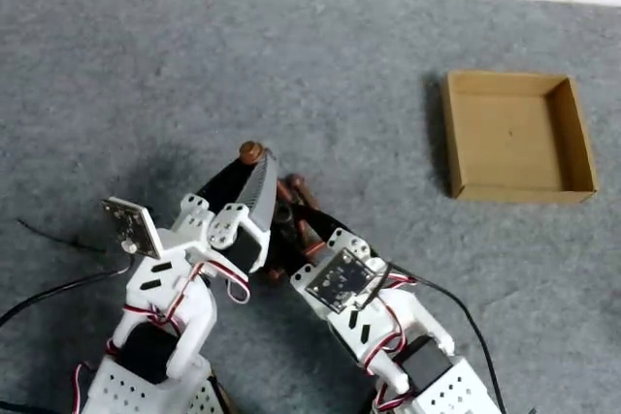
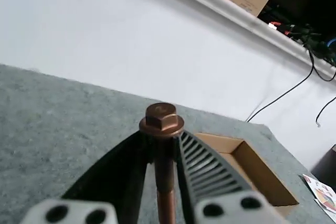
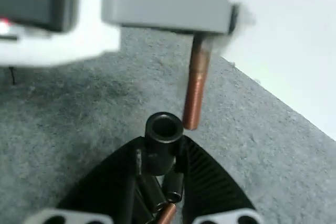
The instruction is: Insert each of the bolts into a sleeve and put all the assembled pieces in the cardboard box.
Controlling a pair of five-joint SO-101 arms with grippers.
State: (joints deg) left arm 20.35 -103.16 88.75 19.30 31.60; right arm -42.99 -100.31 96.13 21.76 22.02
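Left claw (image 2: 163,139): closed on the bolt, gripping the shank just under the head.

Bolt (image 2: 161,120): copper-coloured. Its flanged hex head stood just past the left claw's fingertips. The shank ran back between the two fingers, and the threaded end came out beneath the claw's body.

Right claw (image 3: 163,153): closed on a sleeve, pinched between its fingertips. In the high view it sat close under the left claw, with the two arms nearly touching.

Sleeve (image 3: 164,129): a short black tube held at the very tips of the right claw. Its open mouth was turned away from the claw, toward the bolt's end.

Bolt end and sleeve: the threaded end hung just beyond the right claw's tips, at the rim of the sleeve's mouth and not inside it. Whether it touched the rim could not be told.

Loose sleeves (image 3: 173,184): black, seen in the gap between the right claw's fingers, farther back from the tips than the held sleeve.

Second bolt (image 3: 167,213): a copper end showing in the same gap, nearest the right claw's base.

Cardboard box (image 1: 509,133): open side up on the carpet (image 1: 146,75), well apart from both claws. It lay ahead of the left claw's tips, off toward its ribbed finger (image 2: 205,169).
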